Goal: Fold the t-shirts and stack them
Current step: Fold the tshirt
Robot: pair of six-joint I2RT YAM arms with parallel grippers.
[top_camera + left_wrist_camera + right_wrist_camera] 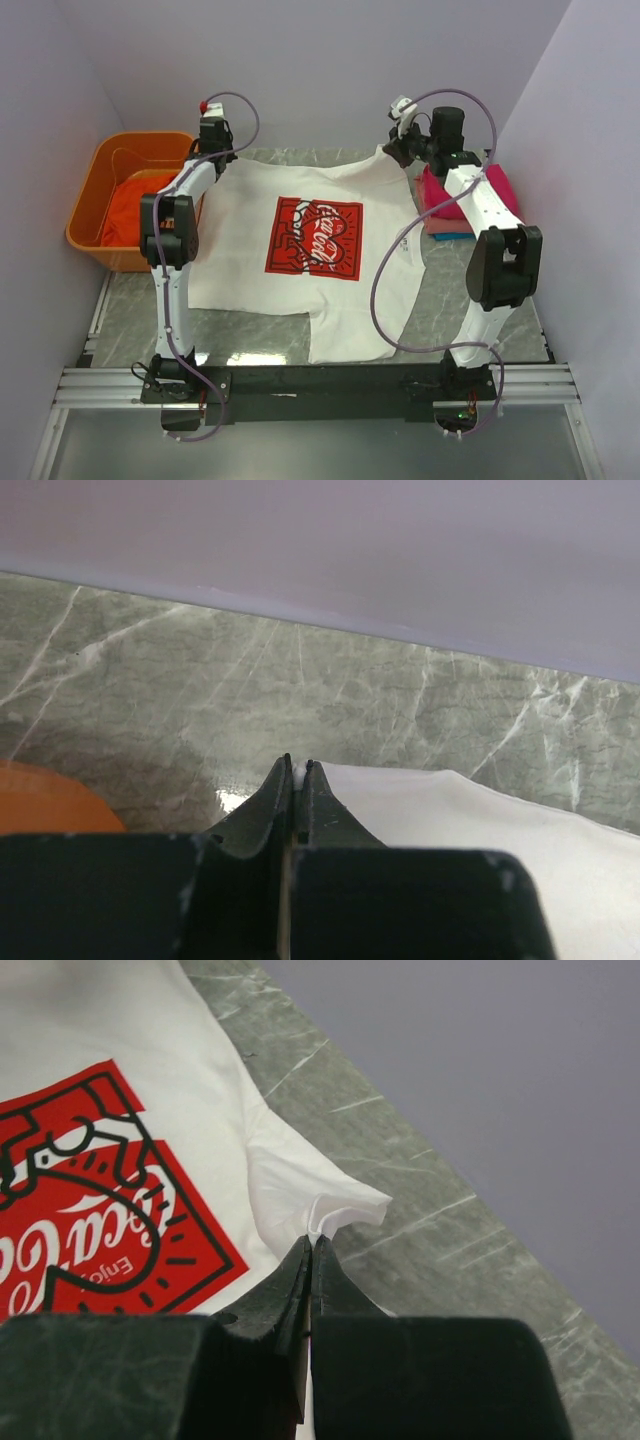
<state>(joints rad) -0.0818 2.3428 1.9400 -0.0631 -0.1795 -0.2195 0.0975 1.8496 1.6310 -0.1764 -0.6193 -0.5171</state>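
A white t-shirt [300, 270] with a red rectangular print lies spread on the marble table [130, 310], print up. My left gripper [222, 152] is shut on its far left corner; in the left wrist view the white cloth [450, 810] is pinched at the fingertips [297, 767]. My right gripper [396, 150] is shut on the far right corner, where a bunched fold of the white t-shirt [320, 1195] sticks out of the tips [313, 1241]. Folded magenta and pink t-shirts [450, 200] are stacked at the right. An orange-red t-shirt [125, 210] lies in the basket.
An orange plastic basket [90, 190] stands at the far left of the table. Lilac walls [330, 70] close in the back and both sides. A cable [385, 270] from the right arm hangs across the shirt's near right part.
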